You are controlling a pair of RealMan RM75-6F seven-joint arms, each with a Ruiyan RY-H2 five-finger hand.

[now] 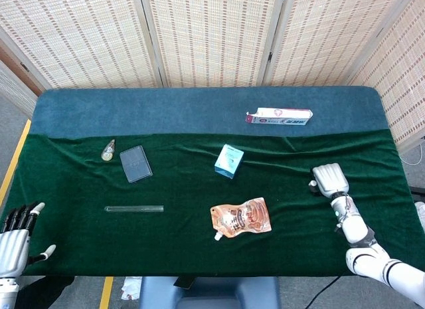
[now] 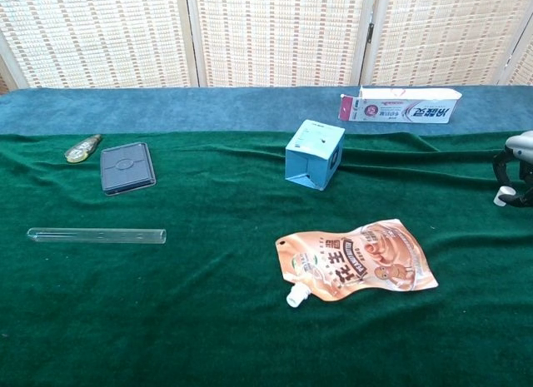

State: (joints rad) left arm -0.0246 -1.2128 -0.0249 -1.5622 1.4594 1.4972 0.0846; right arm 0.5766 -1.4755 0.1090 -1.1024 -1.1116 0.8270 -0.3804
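- Our right hand (image 1: pixel 330 180) hangs over the green cloth (image 1: pixel 179 242) nr the right edge; seen from above it shows its back, fingers curled under. Chest view catches only a sliver of it (image 2: pixel 517 169) at the frame edge, so we can't tell for sure if it's closed or has hold of anything.
- Nearest thing to the right hand: the orange spout pouch (image 1: pixel 240 218), lying flat, cap pointing to the near-left, well apart from the hand. Chest view shows it (image 2: pixel 358 260) w/ printed face up.
- Our left hand (image 1: pixel 16 237) sits at the near-left corner, above the green cloth, fingers spread and straight, thumb out, holding nothing.
- Closest to the left hand: a clear test tube (image 1: pixel 133 208) lying flat, lengthwise left-right, apart from the hand.
- Blue carton (image 1: pixel 228 161) stands tilted nr the table middle, beyond the pouch.
- Dark flat case (image 1: pixel 135 163) lies left of centre; a small yellowish bottle (image 1: pixel 108 150) just beside it, further left.
- Toothpaste box (image 1: pixel 279 115) lies on the blue cloth strip (image 1: pixel 166 109) at the far side, end flap open.
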